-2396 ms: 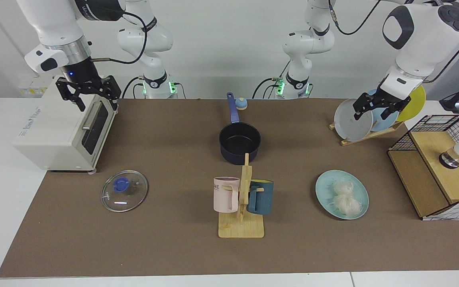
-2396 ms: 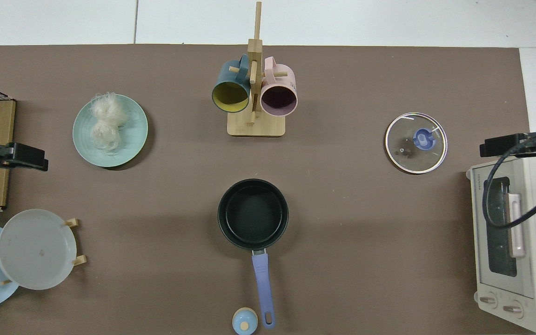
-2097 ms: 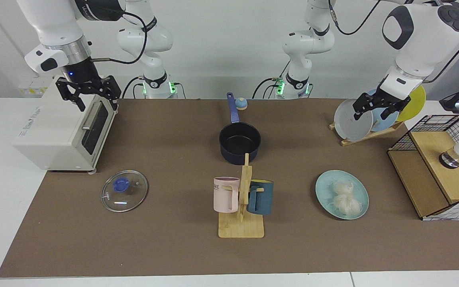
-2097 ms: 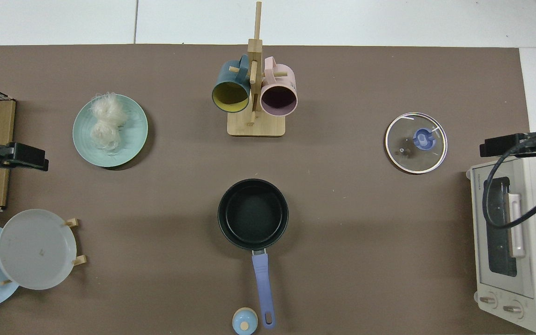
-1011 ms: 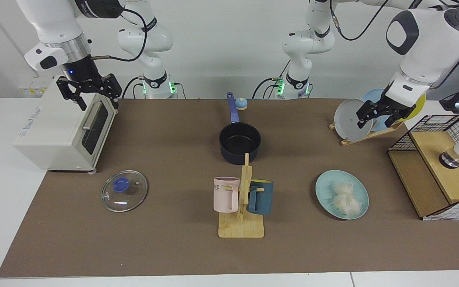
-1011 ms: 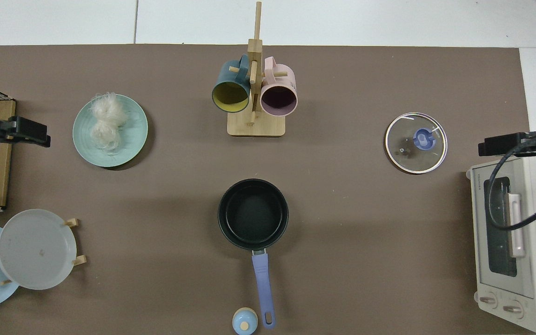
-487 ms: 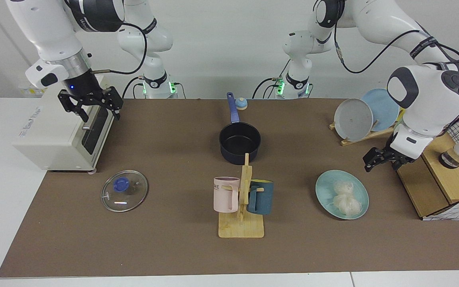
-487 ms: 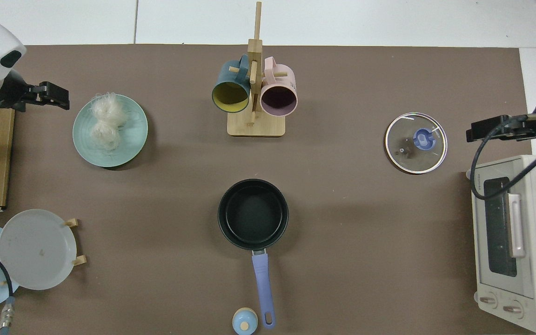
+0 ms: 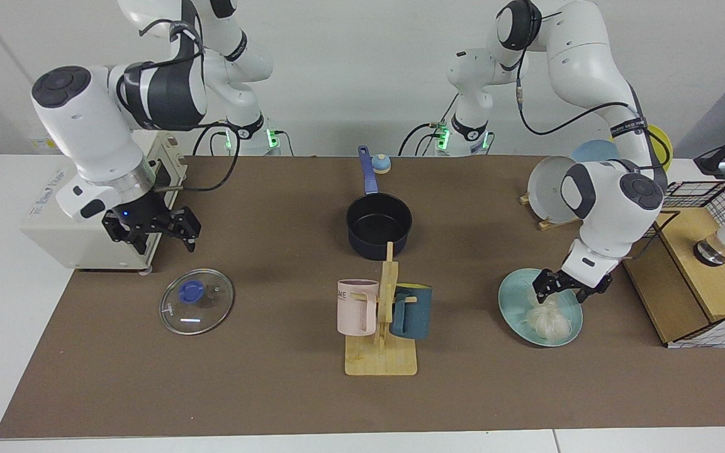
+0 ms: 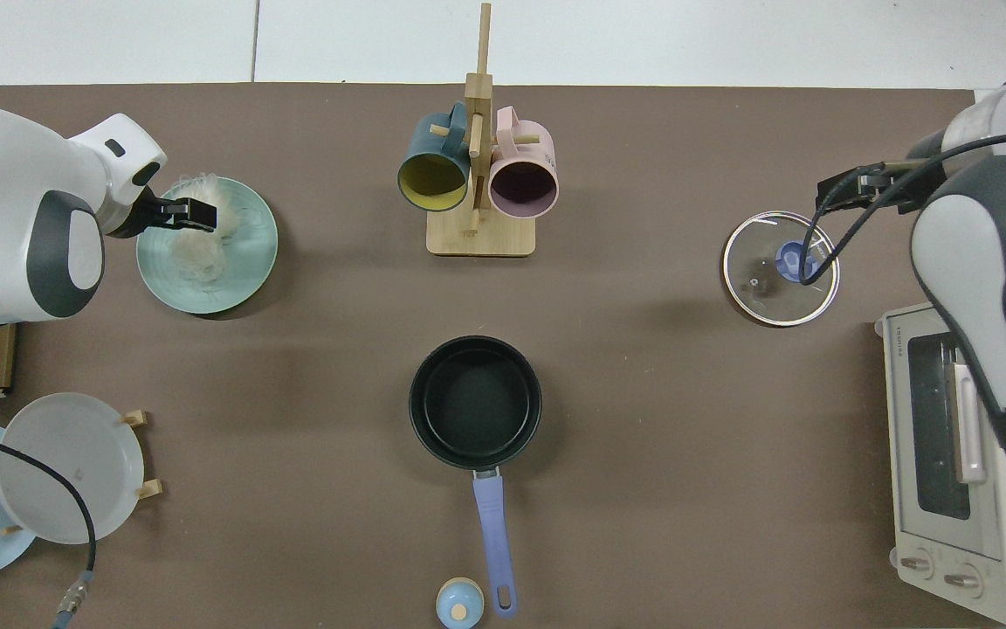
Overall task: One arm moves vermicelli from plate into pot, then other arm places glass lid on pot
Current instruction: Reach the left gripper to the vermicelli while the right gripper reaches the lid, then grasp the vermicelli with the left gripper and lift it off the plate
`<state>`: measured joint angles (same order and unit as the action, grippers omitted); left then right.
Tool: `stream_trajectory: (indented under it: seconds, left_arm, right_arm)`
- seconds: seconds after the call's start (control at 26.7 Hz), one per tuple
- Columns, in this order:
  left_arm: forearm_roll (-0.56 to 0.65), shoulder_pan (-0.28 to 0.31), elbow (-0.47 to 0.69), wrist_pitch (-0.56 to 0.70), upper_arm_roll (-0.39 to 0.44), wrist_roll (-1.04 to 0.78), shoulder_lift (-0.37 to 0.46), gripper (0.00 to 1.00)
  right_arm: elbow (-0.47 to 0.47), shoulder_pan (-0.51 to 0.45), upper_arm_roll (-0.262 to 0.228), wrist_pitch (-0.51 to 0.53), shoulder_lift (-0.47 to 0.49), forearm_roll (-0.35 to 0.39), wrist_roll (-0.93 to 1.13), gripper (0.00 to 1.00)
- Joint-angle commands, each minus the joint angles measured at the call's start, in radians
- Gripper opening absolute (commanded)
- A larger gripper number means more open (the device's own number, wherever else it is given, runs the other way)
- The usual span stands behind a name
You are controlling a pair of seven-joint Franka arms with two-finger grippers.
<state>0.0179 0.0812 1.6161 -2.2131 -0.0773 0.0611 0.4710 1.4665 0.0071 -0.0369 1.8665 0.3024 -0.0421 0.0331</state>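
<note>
Whitish vermicelli sits in two soft clumps on the mint plate, nothing in the pot yet. My left gripper is right over the near clump, fingers spread with a clear gap, gripping nothing. In the top view it hangs over the plate's upper half, on the tangle.

My right gripper is spread too, empty, hovering just off the toaster oven and above the glass lid, which lies flat on the mat, well apart from the pot.

My read: grasp stage of step one, nothing transferred.

Risks from here:
- Noodles are thin and springy. A two-finger pinch may catch only a few strands, or one clump, leaving the rest on the plate.
- Come down too deep and the fingertips hit the plate and may skid it on the mat.
- Loose strands may trail and drop on the carry. The mug rack stands near the straight path to the pot, so I'd go high.
- Lid later: only the blue knob to grab, and flat glass tilts easily if pinched off-centre.
- Pot handle points away from both plate and lid, so it shouldn't interfere.
</note>
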Motion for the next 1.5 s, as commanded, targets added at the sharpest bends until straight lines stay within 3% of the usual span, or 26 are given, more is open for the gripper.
stream_trajectory:
  seconds: [0.0, 0.3, 0.41, 0.6, 0.67, 0.75, 0.79, 0.86, 1.05, 1.46]
  left_arm:
    - [0.002, -0.008, 0.079, -0.062, 0.002, 0.017, -0.032, 1.0]
    - [0.004, -0.003, 0.116, -0.146, 0.002, 0.028, -0.025, 1.0]
    - [0.004, -0.004, 0.117, -0.163, 0.002, 0.026, -0.011, 1.0]
    - [0.002, -0.006, 0.136, -0.201, -0.007, 0.028, -0.005, 0.97]
    - [0.002, -0.006, 0.137, -0.206, -0.007, 0.028, -0.008, 0.71]
    - [0.004, -0.006, 0.137, -0.206, -0.007, 0.028, -0.006, 0.3]
    - [0.002, -0.006, 0.137, -0.206, -0.007, 0.026, -0.006, 0.17]
    - [0.002, -0.005, 0.137, -0.204, -0.007, 0.026, -0.008, 0.0]
    - [0.005, -0.004, 0.136, -0.203, -0.006, 0.029, -0.008, 0.0]
    - [0.017, -0.001, 0.128, -0.181, -0.004, 0.028, -0.057, 0.0]
  right_arm:
    - [0.078, 0.007, 0.008, 0.124, 0.038, 0.022, 0.013, 1.0]
    - [0.097, 0.008, 0.008, 0.224, 0.144, 0.024, 0.053, 1.0]
    - [0.149, -0.002, 0.008, 0.302, 0.155, 0.024, 0.091, 1.0]
    - [0.184, -0.01, 0.008, 0.31, 0.165, 0.024, 0.152, 1.0]
    - [0.187, -0.012, 0.003, 0.31, 0.176, 0.024, 0.185, 1.0]
    - [0.192, -0.021, 0.002, 0.31, 0.181, 0.024, 0.199, 1.0]
    - [0.192, -0.022, 0.002, 0.309, 0.182, 0.024, 0.203, 1.0]
    - [0.204, -0.016, 0.0, 0.304, 0.182, 0.028, 0.208, 1.0]
    - [0.221, -0.013, 0.002, 0.29, 0.176, 0.117, 0.209, 1.0]
    - [0.215, -0.015, 0.002, 0.238, 0.182, 0.114, 0.212, 1.0]
